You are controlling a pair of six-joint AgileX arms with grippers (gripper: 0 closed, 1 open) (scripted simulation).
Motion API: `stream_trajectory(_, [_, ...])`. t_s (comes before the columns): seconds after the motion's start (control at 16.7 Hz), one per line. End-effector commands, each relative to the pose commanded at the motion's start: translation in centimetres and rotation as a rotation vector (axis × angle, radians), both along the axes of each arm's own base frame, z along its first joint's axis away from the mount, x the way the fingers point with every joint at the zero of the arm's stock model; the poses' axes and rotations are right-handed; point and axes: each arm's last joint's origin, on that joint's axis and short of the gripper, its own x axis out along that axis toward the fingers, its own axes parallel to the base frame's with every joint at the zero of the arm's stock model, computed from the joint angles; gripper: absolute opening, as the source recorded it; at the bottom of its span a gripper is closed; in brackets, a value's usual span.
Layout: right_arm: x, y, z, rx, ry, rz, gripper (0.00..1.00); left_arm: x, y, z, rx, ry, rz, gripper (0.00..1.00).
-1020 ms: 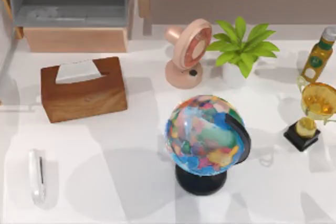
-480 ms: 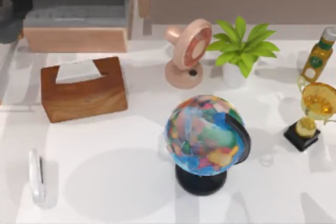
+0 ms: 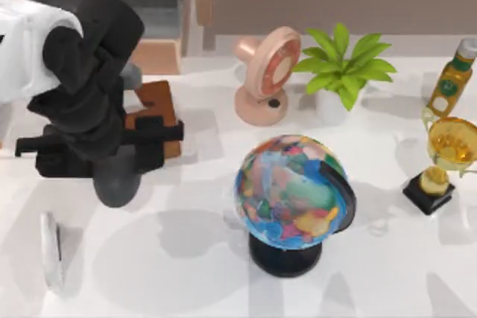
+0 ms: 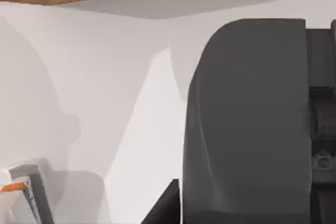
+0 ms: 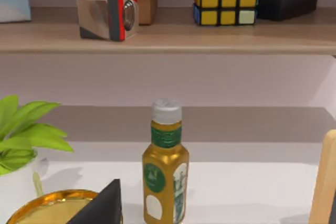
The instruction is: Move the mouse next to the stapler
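The stapler (image 3: 51, 251), a slim white one, lies near the table's front left corner; its end with an orange strip shows in the left wrist view (image 4: 29, 195). The mouse is in my left gripper. My left arm reaches in from the left over the wooden tissue box (image 3: 156, 106), and my left gripper (image 3: 115, 180) hangs above the table between the box and the stapler, holding the mouse. The dark grey mouse looms large in the left wrist view. My right arm is parked at the right, its wrist view facing the back shelf.
A globe (image 3: 294, 191) on a black base stands mid-table. Behind it are a pink fan (image 3: 267, 72) and a potted plant (image 3: 339, 61). A gold trophy (image 3: 443, 158) and a yellow bottle (image 3: 451, 80) (image 5: 165, 174) stand at the right.
My left arm has swung in from the back left corner and now covers most of the tissue box. The stapler and the other objects on the table have not moved.
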Motion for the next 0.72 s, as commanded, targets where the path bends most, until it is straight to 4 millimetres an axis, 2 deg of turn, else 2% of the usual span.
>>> stream_trajectory(0.18, [0.0,0.0,0.0,0.000,0.000,0.000,1.00,-3.7,-1.6,-2.7,0.033,0.060,-0.035,0.00])
stream_trajectory(0.3, [0.0,0.0,0.0,0.000,0.000,0.000,1.00,-5.3,-2.0,-3.7,0.049,0.080,-0.048,0.00])
stream_trajectory(0.42, [0.0,0.0,0.0,0.000,0.000,0.000,1.00,-6.0,-2.2,-4.2,0.056,0.087,-0.053,0.00])
stream_trajectory(0.72, [0.0,0.0,0.0,0.000,0.000,0.000,1.00,-5.9,-2.1,-4.2,0.059,0.092,-0.051,0.00])
